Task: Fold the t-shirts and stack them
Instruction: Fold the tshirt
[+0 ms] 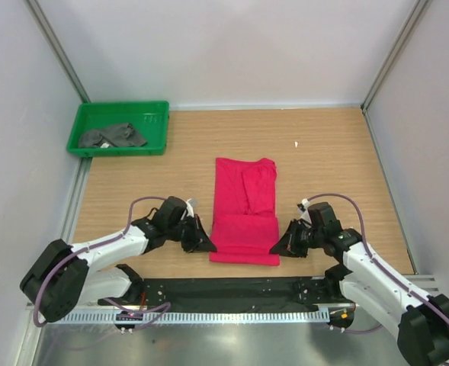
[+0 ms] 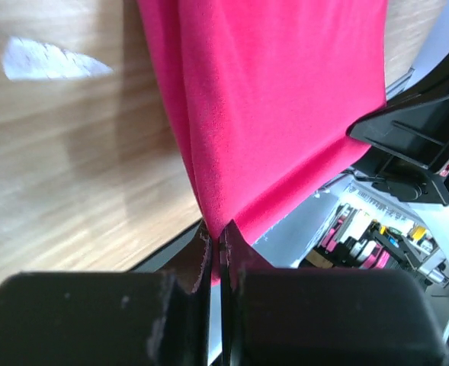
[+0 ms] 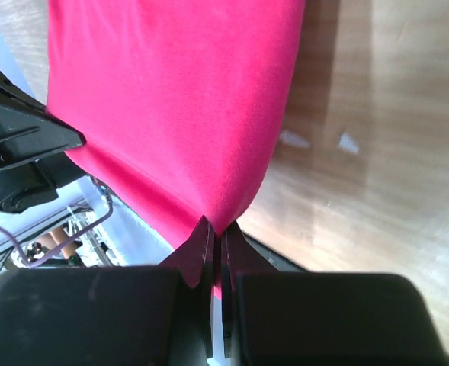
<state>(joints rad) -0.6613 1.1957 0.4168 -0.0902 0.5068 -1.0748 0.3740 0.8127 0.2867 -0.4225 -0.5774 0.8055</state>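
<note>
The crimson-red t-shirt (image 1: 245,210) lies folded into a long narrow strip in the middle of the table, its near end doubled up. My left gripper (image 1: 206,245) is shut on its near left corner; the left wrist view shows the red cloth (image 2: 270,107) pinched between the closed jaws of that gripper (image 2: 217,229). My right gripper (image 1: 276,247) is shut on the near right corner, and the right wrist view shows the red cloth (image 3: 171,107) rising from its closed jaws (image 3: 216,227). The dark grey t-shirt (image 1: 112,136) lies crumpled in the green tray (image 1: 157,110).
The green tray stands at the far left corner by the wall. A small white scrap (image 1: 296,143) lies on the wood at the far right. A black mat strip (image 1: 232,293) runs along the near edge between the arm bases.
</note>
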